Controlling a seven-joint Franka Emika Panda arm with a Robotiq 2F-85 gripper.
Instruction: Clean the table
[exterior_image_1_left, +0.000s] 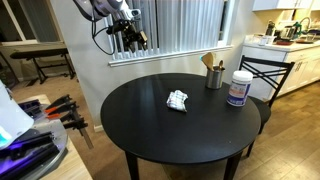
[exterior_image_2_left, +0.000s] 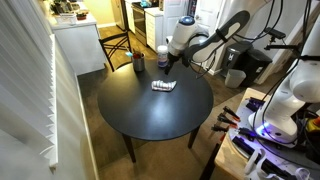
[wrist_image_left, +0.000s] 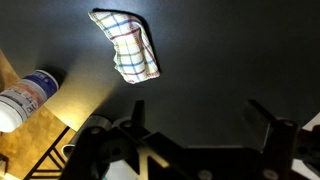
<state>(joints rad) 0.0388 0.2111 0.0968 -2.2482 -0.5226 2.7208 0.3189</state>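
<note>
The round black table (exterior_image_1_left: 150, 135) fills the middle of both exterior views (exterior_image_2_left: 140, 115). A crumpled white checked cloth (exterior_image_1_left: 177, 100) lies on it, seen in an exterior view (exterior_image_2_left: 163, 86) and at the top of the wrist view (wrist_image_left: 130, 45). My gripper (exterior_image_1_left: 128, 35) hangs well above the table's far edge, also seen in an exterior view (exterior_image_2_left: 166, 63). In the wrist view the gripper (wrist_image_left: 200, 120) is open and empty, its two fingers spread over bare tabletop, apart from the cloth.
A grey cup with wooden utensils (exterior_image_1_left: 214, 75) and a white canister with a blue label (exterior_image_1_left: 239, 88) stand near the table's edge; the canister also shows in the wrist view (wrist_image_left: 25, 95). A black chair (exterior_image_1_left: 265, 75) stands by the table. Window blinds (exterior_image_1_left: 180, 25) are behind it.
</note>
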